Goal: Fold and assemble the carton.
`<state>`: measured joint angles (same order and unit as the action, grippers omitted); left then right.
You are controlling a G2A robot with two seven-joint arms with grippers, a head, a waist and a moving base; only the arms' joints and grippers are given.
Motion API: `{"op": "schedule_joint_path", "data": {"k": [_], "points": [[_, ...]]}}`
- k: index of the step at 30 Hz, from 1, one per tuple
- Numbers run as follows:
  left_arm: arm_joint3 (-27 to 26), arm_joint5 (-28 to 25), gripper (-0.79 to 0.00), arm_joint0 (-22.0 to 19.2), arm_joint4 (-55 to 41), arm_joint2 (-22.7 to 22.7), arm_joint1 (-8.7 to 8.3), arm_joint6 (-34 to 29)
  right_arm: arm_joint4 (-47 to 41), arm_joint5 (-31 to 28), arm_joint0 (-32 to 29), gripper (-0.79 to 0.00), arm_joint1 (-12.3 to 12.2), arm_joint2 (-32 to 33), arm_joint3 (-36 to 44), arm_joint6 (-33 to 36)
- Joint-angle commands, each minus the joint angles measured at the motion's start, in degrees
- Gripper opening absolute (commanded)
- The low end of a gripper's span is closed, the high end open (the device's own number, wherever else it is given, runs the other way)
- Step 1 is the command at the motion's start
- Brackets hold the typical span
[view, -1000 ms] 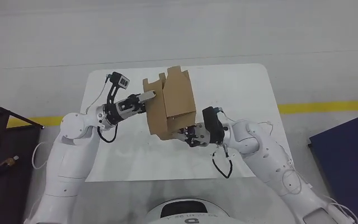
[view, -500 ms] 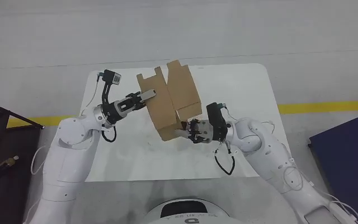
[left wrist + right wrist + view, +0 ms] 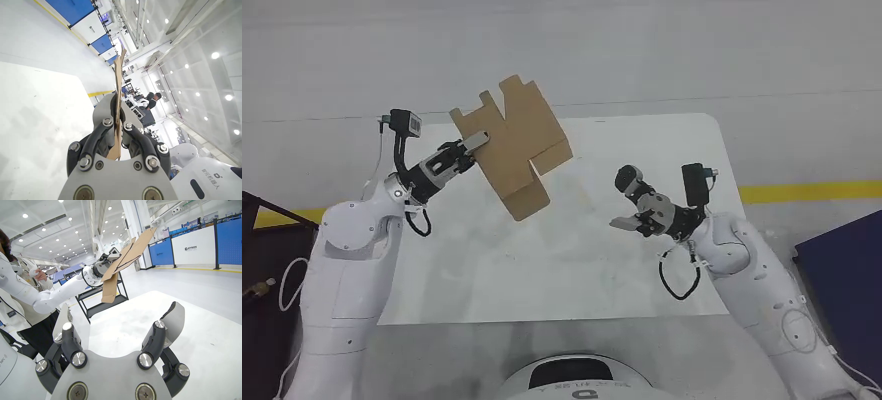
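Left pincer [image 3: 474,140], pinching the flat carton [image 3: 517,145] by an edge, holds it above the bench [image 3: 642,290] toward the 10 o'clock corner, long axis about 11 to 5 o'clock. Right pincer [image 3: 623,203], spread and empty, lies at the carton's 4 o'clock, well apart; any fold likely needs it brought in toward 10 o'clock.

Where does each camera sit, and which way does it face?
Top view: above the arms, looking down at the white table; both arms show.
Left wrist view: behind the left gripper, fingers clamping the flat brown cardboard carton edge-on.
Right wrist view: behind the open right gripper, facing across the table.
Shared: top and right wrist views show the left gripper holding the carton.
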<state>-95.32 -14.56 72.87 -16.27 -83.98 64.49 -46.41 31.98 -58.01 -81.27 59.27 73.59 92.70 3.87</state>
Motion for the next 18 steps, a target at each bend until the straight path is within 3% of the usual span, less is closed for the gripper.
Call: {"op": "schedule_joint_path", "data": {"k": [1,4,6,10,13,18], "points": [[0.0,0.02,-0.785,0.0,0.0,0.0,0.0,0.01,0.01,0.01,-0.01,0.0,0.0,0.0,0.0,-0.03],[0.26,2.56,-0.785,0.52,-4.4,-0.02,0.25,2.45,0.01,0.01,-0.01,0.0,0.0,0.0,0.0,-0.03],[0.24,9.01,-0.785,0.58,-14.16,-0.23,0.73,6.08,0.01,0.01,-0.01,0.0,0.0,0.0,0.0,-0.03],[2.47,29.71,-0.785,-0.44,-40.82,-1.97,1.61,12.6,0.01,0.01,-0.01,0.0,0.0,0.0,0.0,-0.03],[5.1,42.22,-0.785,-2.12,-57.52,-3.17,2.2,21.1,0.01,0.01,-0.01,0.0,0.0,0.0,0.0,-0.03],[6.27,54.27,-0.785,-3.4,-77.73,-0.25,3.33,35.51,0.01,0.01,-0.01,0.0,0.0,0.0,0.0,-0.03]]}}
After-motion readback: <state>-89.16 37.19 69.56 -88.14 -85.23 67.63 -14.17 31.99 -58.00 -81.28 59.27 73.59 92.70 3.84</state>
